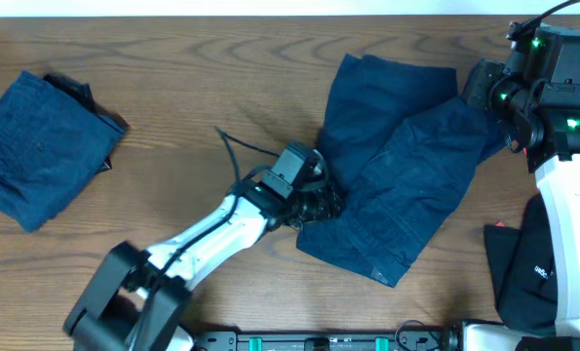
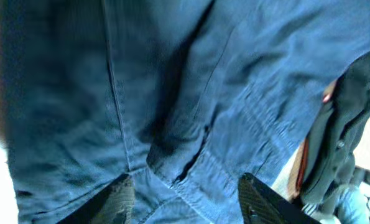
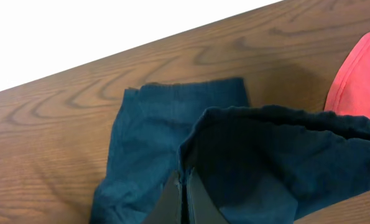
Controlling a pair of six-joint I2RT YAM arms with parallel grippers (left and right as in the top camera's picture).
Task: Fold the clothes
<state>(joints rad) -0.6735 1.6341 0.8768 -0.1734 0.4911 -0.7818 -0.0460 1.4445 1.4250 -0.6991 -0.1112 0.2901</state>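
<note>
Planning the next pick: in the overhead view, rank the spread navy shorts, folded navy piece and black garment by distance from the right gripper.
1. spread navy shorts, centre, touching the right gripper.
2. black garment, lower right.
3. folded navy piece, far left.

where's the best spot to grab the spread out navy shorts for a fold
Probably the free lower hem of the navy shorts, coming from the front edge of the table: it lies flat and uncovered, and the right gripper pinches the far corner.
</note>
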